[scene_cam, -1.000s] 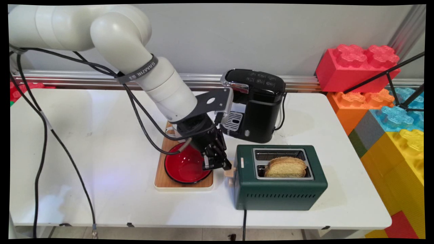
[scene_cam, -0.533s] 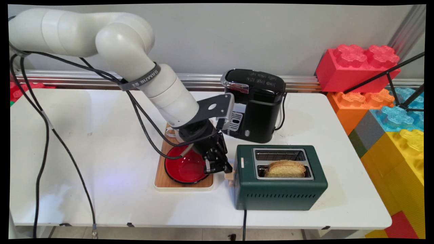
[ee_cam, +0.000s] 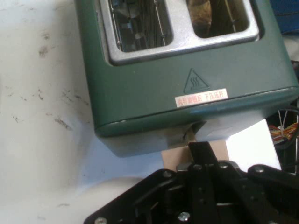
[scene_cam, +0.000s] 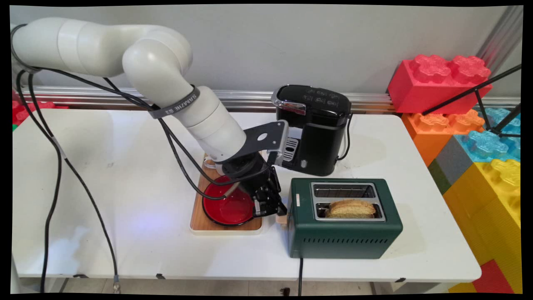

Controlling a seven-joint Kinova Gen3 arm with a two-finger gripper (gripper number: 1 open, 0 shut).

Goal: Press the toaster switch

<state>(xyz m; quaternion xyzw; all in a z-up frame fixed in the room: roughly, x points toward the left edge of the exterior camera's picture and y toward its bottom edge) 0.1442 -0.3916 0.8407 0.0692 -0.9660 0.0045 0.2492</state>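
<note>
On the white table (scene_cam: 125,200), toward the left of the things, a wooden tray (scene_cam: 200,223) lies flat with a red bowl (scene_cam: 227,208) sitting in it. Part of a white cup (scene_cam: 209,163) shows at the tray's far end, mostly hidden behind the arm. The arm reaches down from the upper left, black cables hanging along it, and its wrist passes over the bowl's far rim.

Just right of the bowl, the tool (scene_cam: 272,208) hangs low beside the left end of the green toaster (scene_cam: 343,233). It sits right above the toaster's light wooden lever (scene_cam: 282,218), which sticks out of that end face. In the hand view the tool (ee_cam: 201,156) appears with its black fingers (ee_cam: 200,150) drawn together into a single narrow tip, which lies against the tan lever block (ee_cam: 180,156) right under the edge of the toaster (ee_cam: 154,93). Nothing is clamped between the fingers.

In the toaster's top, the far slot is bare wire, while a slice of toast (scene_cam: 352,208) sits in the near slot, its crust just above the metal rim. A warning label shows on the toaster's top near the lever end.

Behind the toaster stands a black coffee machine (scene_cam: 318,129). Coloured giant blocks (scene_cam: 479,137) are stacked at the table's right edge.
</note>
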